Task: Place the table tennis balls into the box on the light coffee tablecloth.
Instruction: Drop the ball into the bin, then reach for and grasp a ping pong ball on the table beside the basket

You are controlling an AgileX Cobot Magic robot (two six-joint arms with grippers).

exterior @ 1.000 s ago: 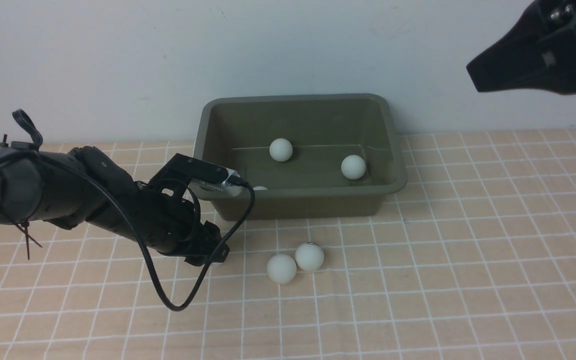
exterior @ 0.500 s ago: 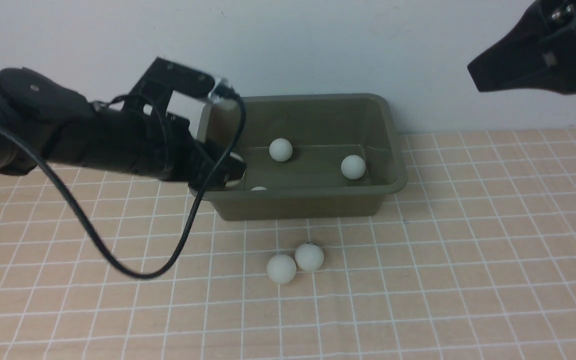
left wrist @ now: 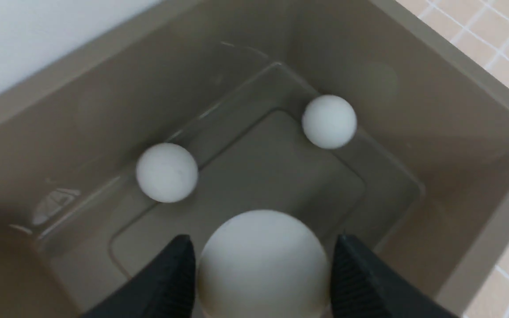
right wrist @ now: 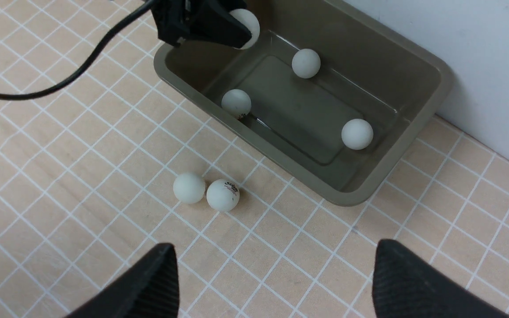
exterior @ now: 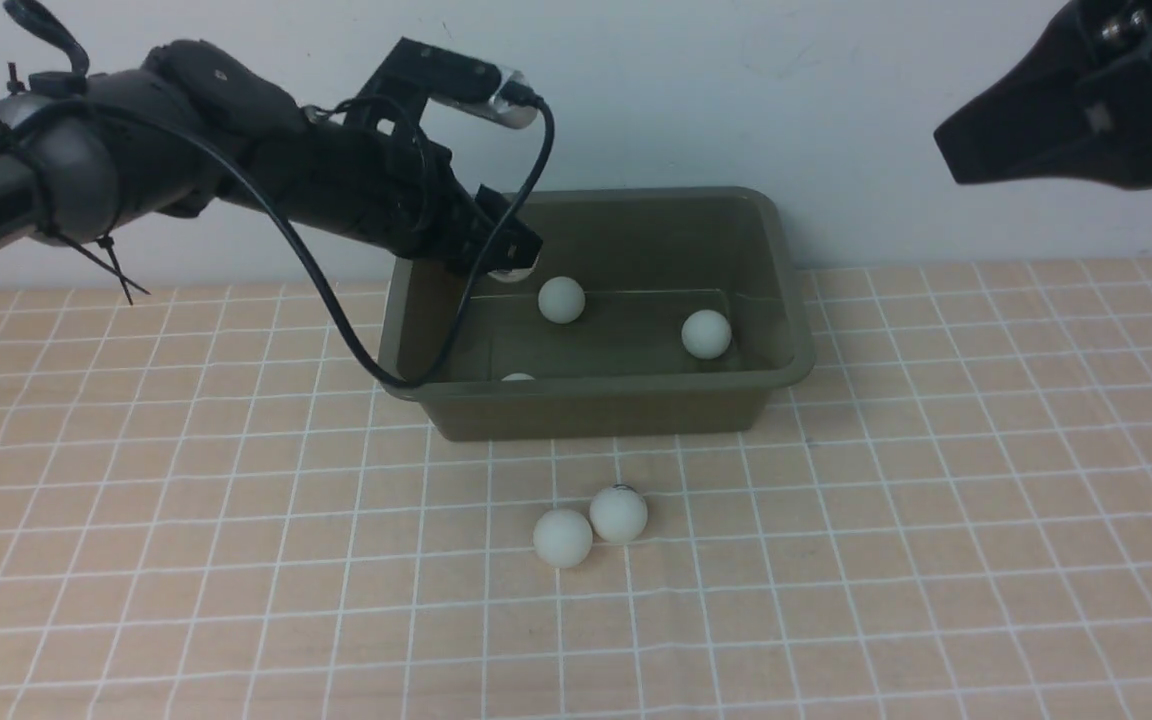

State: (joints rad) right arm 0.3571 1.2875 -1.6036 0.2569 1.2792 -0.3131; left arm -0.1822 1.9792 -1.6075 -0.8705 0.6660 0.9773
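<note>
Hanging inside the left hand (left wrist: 263,269): a white ball (left wrist: 263,260).

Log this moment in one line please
left gripper: at ball, over box | inside: three balls | on tablecloth: two balls | right gripper: open

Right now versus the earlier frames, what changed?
Left end effector rose from tan gridded cloth to over rectangular olive-green plastic box, small matte white ball between its jaws; release unclear. Unmoved: box, three balls inside, two outside, right end effector.
</note>
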